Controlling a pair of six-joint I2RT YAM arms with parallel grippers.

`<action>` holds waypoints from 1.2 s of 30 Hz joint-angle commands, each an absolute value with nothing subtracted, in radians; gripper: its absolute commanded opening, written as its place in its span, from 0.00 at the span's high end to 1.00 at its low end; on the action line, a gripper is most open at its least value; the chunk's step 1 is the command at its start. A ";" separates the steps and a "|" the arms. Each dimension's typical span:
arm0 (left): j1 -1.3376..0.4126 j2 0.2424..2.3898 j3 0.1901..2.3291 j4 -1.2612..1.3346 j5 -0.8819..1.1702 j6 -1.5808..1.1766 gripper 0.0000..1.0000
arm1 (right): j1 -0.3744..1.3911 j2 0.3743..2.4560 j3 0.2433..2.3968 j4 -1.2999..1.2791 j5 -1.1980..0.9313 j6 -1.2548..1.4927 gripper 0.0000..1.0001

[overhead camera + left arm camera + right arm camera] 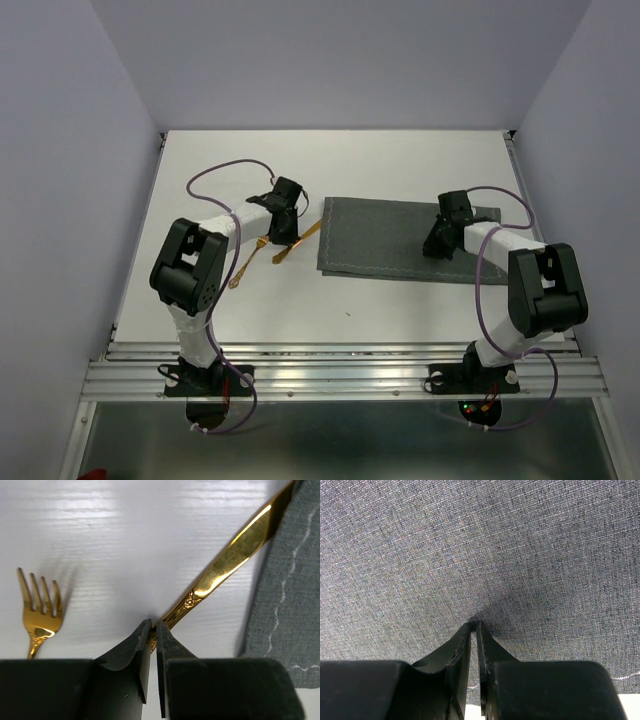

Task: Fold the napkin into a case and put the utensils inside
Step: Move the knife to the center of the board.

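"Clamping that second utensil (230, 555) at its narrow, embossed neck: is that wise?"

"It's thin, stiff, polished gold metal, so probably light but slippery. The left gripper (154, 625) has its jaws closed on the neck, and the long handle may swing. I can't tell if it's a knife or a spoon."

"And the fork (40, 615)?"

"It's lying loose on the white table (400, 160), just left of it."

"The napkin (385, 240)?"

"Dark grey and soft, folded into a long flat strip with a pale wavy hem, its left edge at the utensil's tip. The right gripper (474, 624) appears closed on a pinch of it just right of the middle."
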State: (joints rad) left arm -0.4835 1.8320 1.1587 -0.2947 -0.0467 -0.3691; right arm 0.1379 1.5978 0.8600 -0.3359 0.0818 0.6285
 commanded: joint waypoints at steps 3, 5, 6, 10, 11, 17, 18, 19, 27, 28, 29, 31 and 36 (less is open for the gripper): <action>-0.443 1.870 1.157 -0.423 -0.179 -0.336 0.80 | 0.129 1.591 0.847 -0.379 0.133 0.607 0.84; -0.443 1.842 1.155 -0.407 -0.161 -0.330 0.78 | 0.129 1.592 0.854 -0.385 0.132 0.607 0.84; -0.449 1.824 1.155 -0.394 -0.143 -0.327 0.75 | 0.129 1.592 0.859 -0.390 0.132 0.607 0.84; -0.477 1.766 1.210 -0.399 -0.136 -0.299 0.56 | 0.129 1.586 0.880 -0.397 0.138 0.600 0.81; -0.485 1.770 1.224 -0.420 -0.143 -0.281 0.52 | 0.129 1.585 0.894 -0.403 0.144 0.592 0.81; -0.514 1.833 1.292 -0.430 -0.153 -0.235 0.19 | 0.129 1.577 0.922 -0.426 0.167 0.584 0.80; -0.514 1.845 1.304 -0.425 -0.144 -0.230 0.10 | 0.129 1.578 0.922 -0.428 0.164 0.587 0.80; -0.514 1.867 1.308 -0.416 -0.135 -0.227 0.06 | 0.129 1.578 0.922 -0.428 0.163 0.589 0.80; -0.515 1.951 1.336 -0.396 -0.121 -0.216 0.25 | 0.129 1.574 0.922 -0.440 0.160 0.595 0.80; -0.515 1.959 1.335 -0.394 -0.121 -0.218 0.27 | 0.129 1.571 0.923 -0.443 0.163 0.595 0.80; -0.514 1.970 1.335 -0.393 -0.123 -0.221 0.30 | 0.129 1.571 0.923 -0.443 0.161 0.597 0.80; -0.514 1.985 1.335 -0.391 -0.130 -0.225 0.39 | 0.129 1.568 0.923 -0.443 0.160 0.598 0.80; -0.493 1.990 1.327 -0.406 -0.163 -0.255 0.60 | 0.129 1.569 0.931 -0.449 0.152 0.600 0.81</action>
